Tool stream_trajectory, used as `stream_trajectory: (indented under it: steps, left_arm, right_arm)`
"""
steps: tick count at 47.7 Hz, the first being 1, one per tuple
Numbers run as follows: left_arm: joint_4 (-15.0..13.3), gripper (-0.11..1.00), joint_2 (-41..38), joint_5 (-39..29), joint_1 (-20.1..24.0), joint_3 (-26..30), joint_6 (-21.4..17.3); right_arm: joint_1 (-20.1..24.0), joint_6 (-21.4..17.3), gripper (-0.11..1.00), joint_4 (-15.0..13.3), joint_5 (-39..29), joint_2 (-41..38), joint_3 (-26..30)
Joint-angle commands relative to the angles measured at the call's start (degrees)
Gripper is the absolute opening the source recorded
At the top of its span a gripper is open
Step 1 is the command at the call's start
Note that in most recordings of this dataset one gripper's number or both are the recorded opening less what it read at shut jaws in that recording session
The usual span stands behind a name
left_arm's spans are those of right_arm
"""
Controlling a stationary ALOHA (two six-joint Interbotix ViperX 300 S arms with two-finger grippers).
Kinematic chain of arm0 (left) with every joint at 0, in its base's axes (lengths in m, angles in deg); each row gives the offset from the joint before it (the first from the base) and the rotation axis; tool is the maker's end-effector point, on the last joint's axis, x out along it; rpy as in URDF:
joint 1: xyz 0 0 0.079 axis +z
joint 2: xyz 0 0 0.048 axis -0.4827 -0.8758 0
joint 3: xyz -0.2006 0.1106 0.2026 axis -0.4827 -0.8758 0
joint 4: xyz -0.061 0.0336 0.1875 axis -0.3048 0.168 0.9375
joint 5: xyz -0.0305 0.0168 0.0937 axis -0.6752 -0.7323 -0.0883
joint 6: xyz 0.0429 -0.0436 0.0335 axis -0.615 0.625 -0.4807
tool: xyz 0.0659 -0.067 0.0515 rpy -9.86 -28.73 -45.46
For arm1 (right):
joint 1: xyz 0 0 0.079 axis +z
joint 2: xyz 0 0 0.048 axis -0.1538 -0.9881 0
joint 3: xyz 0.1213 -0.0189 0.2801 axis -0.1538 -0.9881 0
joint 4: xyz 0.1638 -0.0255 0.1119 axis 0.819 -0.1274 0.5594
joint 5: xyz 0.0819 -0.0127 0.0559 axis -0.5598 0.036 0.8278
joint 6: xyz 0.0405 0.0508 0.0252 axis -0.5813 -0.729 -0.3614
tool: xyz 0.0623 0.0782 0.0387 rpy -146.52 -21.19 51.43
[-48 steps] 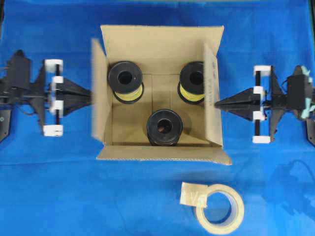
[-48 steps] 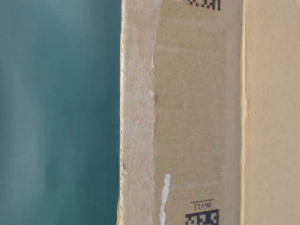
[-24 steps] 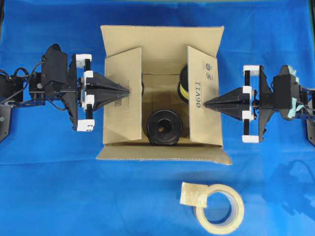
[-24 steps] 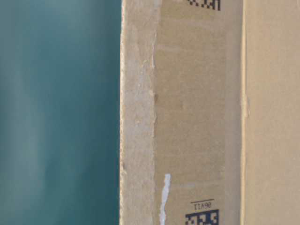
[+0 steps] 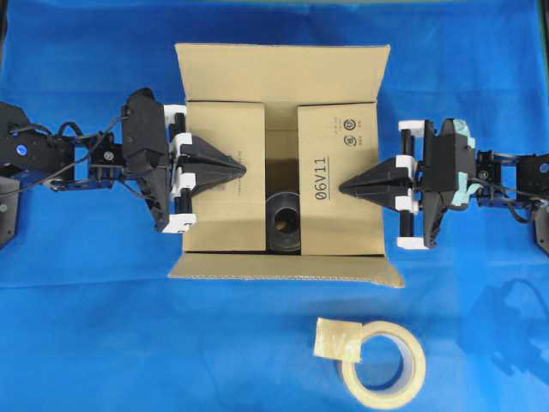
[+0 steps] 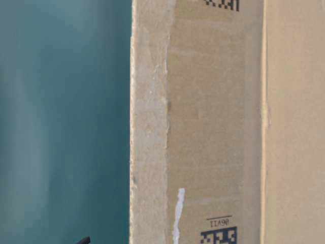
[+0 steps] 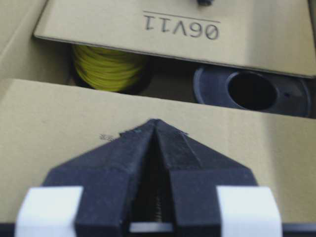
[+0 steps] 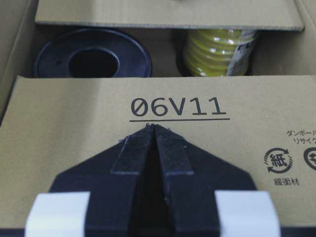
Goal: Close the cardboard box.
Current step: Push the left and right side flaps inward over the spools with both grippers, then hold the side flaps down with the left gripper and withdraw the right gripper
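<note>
The brown cardboard box (image 5: pixel 283 81) stands mid-table, its two side flaps folded down almost flat. My left gripper (image 5: pixel 243 171) is shut, its tip pressing on the left flap (image 5: pixel 225 129). My right gripper (image 5: pixel 343 186) is shut too, its tip resting on the right flap (image 5: pixel 339 215), which is printed 06V11. In the left wrist view the shut tip (image 7: pixel 154 122) lies on plain cardboard; in the right wrist view the tip (image 8: pixel 154 127) sits just below the printed code. The far flap and the near flap (image 5: pixel 287 268) lie open outward. A box wall (image 6: pixel 213 122) fills the right part of the table-level view.
Through the gap between the flaps show a black spool (image 5: pixel 285 225) and, in the wrist views, a yellow wire spool (image 7: pixel 106 66). A beige tape roll (image 5: pixel 383 365) lies on the blue cloth in front of the box, to the right.
Both arms have pushed inward over the box. The two side flaps have swung from standing to nearly flat, covering most of the spools.
</note>
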Motion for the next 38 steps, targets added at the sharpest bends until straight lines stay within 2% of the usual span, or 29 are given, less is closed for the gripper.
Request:
stream_trajectory:
  steps: [1, 7, 13, 18, 24, 32, 38]
  left_arm:
    - [0.00, 0.00, 0.09, -0.09, 0.18, 1.14, 0.09]
    - [0.00, 0.00, -0.70, 0.00, 0.88, 2.99, -0.09]
    - [0.18, 0.00, -2.81, 0.09, 2.46, 7.29, -0.97]
    - [0.26, 0.00, -4.92, -0.62, 3.87, 11.69, -3.34]
    - [0.18, 0.00, -6.86, -3.08, 5.27, 16.00, -5.45]
    - [0.18, 0.00, -9.14, -7.12, 6.86, 20.74, -6.33]
    - [0.26, 0.00, -10.28, -7.73, 8.00, 22.85, -7.29]
  right_arm:
    - [-0.18, 0.00, 0.00, 0.26, 0.00, 0.35, 0.70]
    - [-0.18, 0.00, 0.00, 0.26, 0.35, 0.26, 0.88]
    - [-0.09, 0.00, 0.00, 0.26, 0.70, 0.26, 0.97]
    - [-0.18, -0.09, 0.00, 0.26, 0.70, 0.26, 0.97]
    - [-0.18, -0.18, 0.00, 0.35, 0.70, 0.26, 0.97]
    - [-0.18, -0.09, 0.00, 0.26, 0.70, 0.26, 0.97]
    - [-0.18, -0.09, 0.00, 0.35, 0.70, 0.26, 0.97]
